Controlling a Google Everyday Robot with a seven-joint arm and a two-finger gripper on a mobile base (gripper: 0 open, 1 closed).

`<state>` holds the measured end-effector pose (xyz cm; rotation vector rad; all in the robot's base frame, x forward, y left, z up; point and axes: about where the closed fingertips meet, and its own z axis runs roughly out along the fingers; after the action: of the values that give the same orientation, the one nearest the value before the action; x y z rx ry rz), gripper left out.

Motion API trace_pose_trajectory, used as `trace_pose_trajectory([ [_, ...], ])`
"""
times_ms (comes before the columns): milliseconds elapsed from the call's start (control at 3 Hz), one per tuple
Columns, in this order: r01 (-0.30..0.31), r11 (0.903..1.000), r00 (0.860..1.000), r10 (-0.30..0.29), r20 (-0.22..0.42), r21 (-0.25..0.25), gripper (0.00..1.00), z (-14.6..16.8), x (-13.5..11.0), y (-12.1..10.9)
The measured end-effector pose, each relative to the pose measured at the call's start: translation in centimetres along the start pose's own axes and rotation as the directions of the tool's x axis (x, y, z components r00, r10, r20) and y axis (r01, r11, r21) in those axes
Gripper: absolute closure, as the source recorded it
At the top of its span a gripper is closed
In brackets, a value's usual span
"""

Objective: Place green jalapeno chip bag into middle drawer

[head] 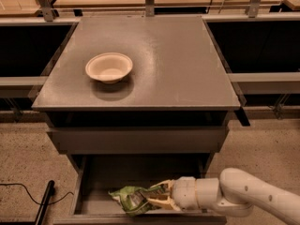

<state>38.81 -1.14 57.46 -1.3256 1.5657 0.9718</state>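
The green jalapeno chip bag (129, 198) is a crinkled green foil bag with white and dark print. It is low inside the open middle drawer (84, 191), near the front lip, left of centre. My gripper (157, 198) reaches in from the lower right on a white arm and is shut on the bag's right end. I cannot tell whether the bag touches the drawer floor.
A cream-white bowl (109, 67) sits on the grey cabinet top (187, 64), left of centre. A closed drawer front (136, 140) lies above the open drawer. A black cable and foot (42, 203) lie on the speckled floor at the lower left.
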Motion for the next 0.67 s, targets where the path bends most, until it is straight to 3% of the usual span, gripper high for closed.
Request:
trace_pose_trajectory([
  [333,-0.064,0.9975,0.998,0.065,0.023,-0.030,1.00,3.3,4.1,0.7],
  [667,-0.073,0.9972,0.997,0.073,0.022,0.012,1.00,3.7,4.9,-2.0],
])
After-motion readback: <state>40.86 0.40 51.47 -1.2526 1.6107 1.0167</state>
